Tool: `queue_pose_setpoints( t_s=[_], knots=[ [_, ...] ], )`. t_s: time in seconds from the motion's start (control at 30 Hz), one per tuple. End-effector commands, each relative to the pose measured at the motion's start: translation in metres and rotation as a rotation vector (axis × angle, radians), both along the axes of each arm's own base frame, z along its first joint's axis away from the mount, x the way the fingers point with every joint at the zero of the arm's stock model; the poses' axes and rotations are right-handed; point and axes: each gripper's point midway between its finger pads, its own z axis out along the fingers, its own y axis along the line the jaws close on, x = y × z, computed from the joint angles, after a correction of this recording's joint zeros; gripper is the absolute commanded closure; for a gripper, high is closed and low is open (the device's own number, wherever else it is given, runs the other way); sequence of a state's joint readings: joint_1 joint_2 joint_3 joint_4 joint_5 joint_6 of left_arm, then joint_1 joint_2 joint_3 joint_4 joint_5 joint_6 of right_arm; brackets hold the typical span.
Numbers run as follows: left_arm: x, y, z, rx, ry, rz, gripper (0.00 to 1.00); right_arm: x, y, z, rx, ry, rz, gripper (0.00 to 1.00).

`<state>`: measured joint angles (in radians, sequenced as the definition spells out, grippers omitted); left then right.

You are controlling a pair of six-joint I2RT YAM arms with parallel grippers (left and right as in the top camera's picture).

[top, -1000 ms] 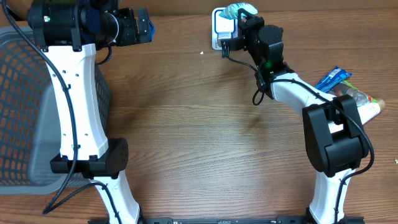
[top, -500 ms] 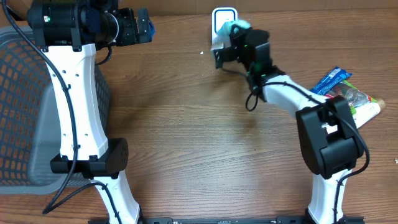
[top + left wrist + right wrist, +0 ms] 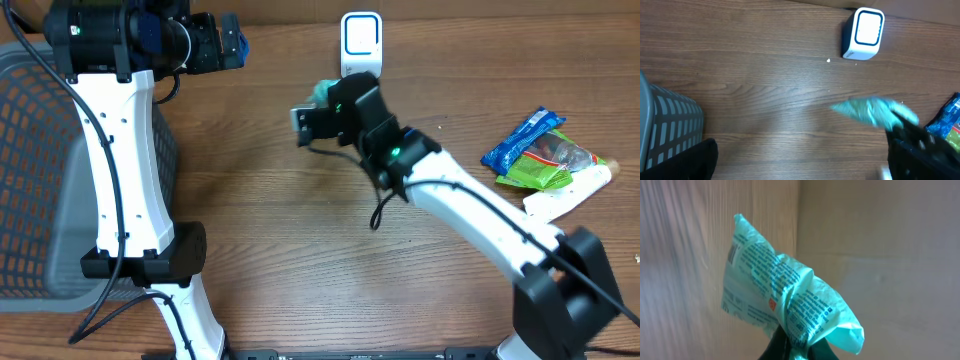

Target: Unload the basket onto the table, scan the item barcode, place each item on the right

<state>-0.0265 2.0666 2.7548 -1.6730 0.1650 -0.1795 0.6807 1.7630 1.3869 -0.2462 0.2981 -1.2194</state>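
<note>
A crumpled teal packet (image 3: pixel 785 305) with dark print is pinched at its bottom end by my right gripper (image 3: pixel 796 347), which is shut on it. In the overhead view the packet (image 3: pixel 324 91) and the right gripper (image 3: pixel 326 103) hang over the table, left of and in front of the white barcode scanner (image 3: pixel 360 40). The left wrist view shows the packet (image 3: pixel 872 111) blurred, below the scanner (image 3: pixel 863 33). My left gripper (image 3: pixel 230 45) stands wide open and holds nothing, high at the back left.
A grey mesh basket (image 3: pixel 30 180) fills the left side. At the right lie a blue packet (image 3: pixel 520 135), a green packet (image 3: pixel 548 165) and a white tube (image 3: pixel 575 188). Bare wood lies between basket and right arm.
My right gripper has carried the teal packet away from the scanner, leftward and toward the front. The left arm has not moved.
</note>
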Motion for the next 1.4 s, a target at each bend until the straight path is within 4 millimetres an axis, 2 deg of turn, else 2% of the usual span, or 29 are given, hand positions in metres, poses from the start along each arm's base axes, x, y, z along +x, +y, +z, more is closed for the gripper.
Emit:
queue_pose_setpoints(
  t_s=[0.0,0.1,0.2,0.33,0.53,0.6,0.73,0.8,0.9,0.93,0.97,1.0,1.13,1.2,1.3,1.37],
  knots=[
    [-0.005,-0.007,0.008,-0.001,-0.022,-0.027,0.00,-0.007,-0.008,-0.001,0.462,0.203,-0.364,0.96],
    [-0.005,-0.007,0.008,-0.001,-0.022,-0.027,0.00,-0.029,-0.013,-0.033,0.610,0.441,-0.532,0.96],
    [-0.005,-0.007,0.008,-0.001,-0.022,-0.027,0.00,-0.047,-0.043,-0.060,0.597,0.568,-0.719,0.96],
    [-0.005,-0.007,0.008,-0.001,-0.022,-0.027,0.00,-0.054,-0.096,-0.080,0.565,0.638,-0.934,0.96],
    [-0.005,-0.007,0.008,-0.001,-0.022,-0.027,0.00,-0.053,-0.201,-0.094,0.664,0.669,-1.363,0.96],
    [-0.005,-0.007,0.008,-0.001,-0.022,-0.027,0.00,-0.057,-0.242,-0.097,0.676,0.670,-1.490,0.96],
    [-0.005,-0.007,0.008,-0.001,-0.022,-0.027,0.00,-0.067,-0.308,-0.100,0.704,0.661,-1.674,0.96],
    [-0.005,-0.007,0.008,-0.001,-0.022,-0.027,0.00,-0.071,-0.332,-0.102,0.753,0.677,-1.739,0.96],
    [-0.005,-0.007,0.008,-0.001,-0.022,-0.027,0.00,-0.076,-0.356,-0.103,0.834,0.707,-1.798,0.96],
    [-0.005,-0.007,0.008,-0.001,-0.022,-0.027,0.00,-0.076,-0.361,-0.104,0.869,0.722,-1.810,0.86],
    [-0.005,-0.007,0.008,-0.001,-0.022,-0.027,0.00,-0.076,-0.365,-0.104,0.915,0.748,-1.813,0.53],
    [-0.005,-0.007,0.008,-0.001,-0.022,-0.027,0.00,-0.075,-0.365,-0.104,0.968,0.782,-1.805,0.00],
    [-0.005,-0.007,0.008,-0.001,-0.022,-0.027,0.00,-0.067,-0.357,-0.094,1.183,0.926,-1.723,0.00],
    [-0.005,-0.007,0.008,-0.001,-0.022,-0.027,0.00,-0.058,-0.347,-0.076,1.317,1.001,-1.625,0.00],
    [-0.005,-0.007,0.008,-0.001,-0.022,-0.027,0.00,-0.044,-0.323,-0.032,1.500,1.106,-1.403,0.00],
    [-0.005,-0.007,0.008,-0.001,-0.022,-0.027,0.00,-0.040,-0.299,0.014,1.605,1.173,-1.190,0.00]
  ],
)
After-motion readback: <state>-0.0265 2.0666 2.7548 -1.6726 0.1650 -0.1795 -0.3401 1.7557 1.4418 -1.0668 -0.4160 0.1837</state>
